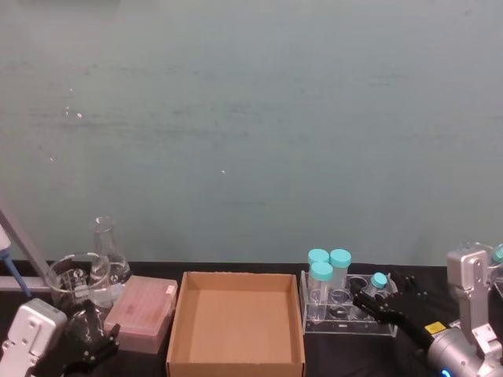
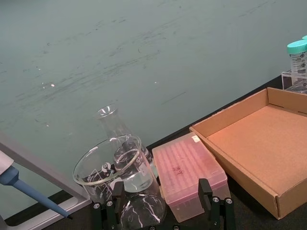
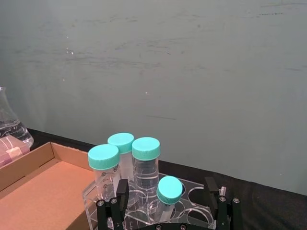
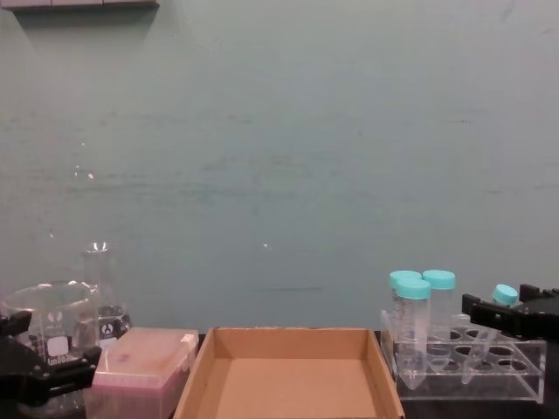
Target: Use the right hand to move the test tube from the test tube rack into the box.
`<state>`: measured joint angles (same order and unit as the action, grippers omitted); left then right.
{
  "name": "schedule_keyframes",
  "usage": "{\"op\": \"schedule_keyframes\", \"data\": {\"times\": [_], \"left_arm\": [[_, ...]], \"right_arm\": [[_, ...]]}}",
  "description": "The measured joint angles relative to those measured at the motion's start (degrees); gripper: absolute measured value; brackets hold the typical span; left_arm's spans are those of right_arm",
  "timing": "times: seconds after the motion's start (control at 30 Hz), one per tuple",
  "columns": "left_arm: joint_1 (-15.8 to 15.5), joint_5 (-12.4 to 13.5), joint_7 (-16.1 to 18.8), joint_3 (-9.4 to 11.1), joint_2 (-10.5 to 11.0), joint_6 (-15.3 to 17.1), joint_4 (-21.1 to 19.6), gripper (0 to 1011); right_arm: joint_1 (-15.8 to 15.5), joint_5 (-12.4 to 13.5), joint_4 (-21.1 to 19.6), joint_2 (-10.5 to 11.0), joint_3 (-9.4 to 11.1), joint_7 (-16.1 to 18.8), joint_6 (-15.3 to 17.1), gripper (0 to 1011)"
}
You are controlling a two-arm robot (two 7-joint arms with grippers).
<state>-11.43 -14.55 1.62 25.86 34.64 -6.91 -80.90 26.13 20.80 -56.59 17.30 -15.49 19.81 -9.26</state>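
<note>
Black two-finger right gripper, fingers released, straddled one slim clear teal-capped tube in a clear acrylic rack beside three wider tubes; left gripper parked lower-left, released.

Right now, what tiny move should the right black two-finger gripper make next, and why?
Probably close gently. The right black two-finger gripper is open, one finger on each side of the small teal cap of the slim clear test tube, which leans in the clear acrylic rack. The left black gripper rests near the pink plastic box.
</note>
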Motion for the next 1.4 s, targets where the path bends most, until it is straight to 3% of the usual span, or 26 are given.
{"op": "schedule_keyframes", "data": {"times": [0.73, 1.03, 1.4], "left_arm": [[0.0, 0.0, 0.0, 0.0, 0.0, 0.0, 0.0, 1000], [0.0, 0.0, 0.0, 0.0, 0.0, 0.0, 0.0, 1000], [0.0, 0.0, 0.0, 0.0, 0.0, 0.0, 0.0, 1000]], "right_arm": [[-1.03, -2.46, -0.77, -1.53, 2.31, -0.1, 1.31, 1000], [-0.96, -2.42, -0.77, -1.47, 2.19, -0.19, 1.33, 994], [-0.89, -2.36, -0.77, -1.42, 2.06, -0.24, 1.38, 743]]}}
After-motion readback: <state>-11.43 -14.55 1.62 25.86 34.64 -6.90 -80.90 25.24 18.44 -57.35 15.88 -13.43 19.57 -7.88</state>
